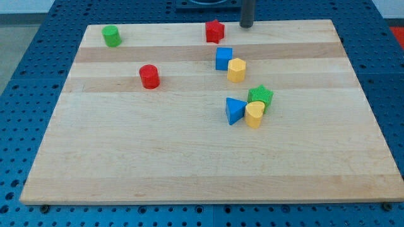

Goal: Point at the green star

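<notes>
The green star [261, 96] lies right of the board's middle, touching a yellow block [254, 115] just below it, with a blue triangle [235, 110] to their left. My tip [246, 26] is at the view's top edge of the board, right of the red star [214, 31] and far above the green star. It touches no block.
A blue cube [223, 58] and a yellow hexagonal block [237, 70] sit together between my tip and the green star. A red cylinder [149, 76] is at the left of centre. A green cylinder [112, 36] is at the top left. The wooden board [189, 157] lies on a blue pegboard.
</notes>
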`<state>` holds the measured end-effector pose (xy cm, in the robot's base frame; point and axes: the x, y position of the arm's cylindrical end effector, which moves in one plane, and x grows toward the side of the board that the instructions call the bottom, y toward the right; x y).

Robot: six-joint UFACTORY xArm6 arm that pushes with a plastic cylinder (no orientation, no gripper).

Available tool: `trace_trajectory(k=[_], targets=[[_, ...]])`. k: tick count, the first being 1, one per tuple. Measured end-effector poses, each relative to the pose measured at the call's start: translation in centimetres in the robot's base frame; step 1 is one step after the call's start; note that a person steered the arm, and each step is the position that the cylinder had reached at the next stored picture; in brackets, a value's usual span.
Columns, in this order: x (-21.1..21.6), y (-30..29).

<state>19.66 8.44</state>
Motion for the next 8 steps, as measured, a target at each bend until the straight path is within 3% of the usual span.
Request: trace_trajectory(k=[8], targets=[[1.2, -3.0]])
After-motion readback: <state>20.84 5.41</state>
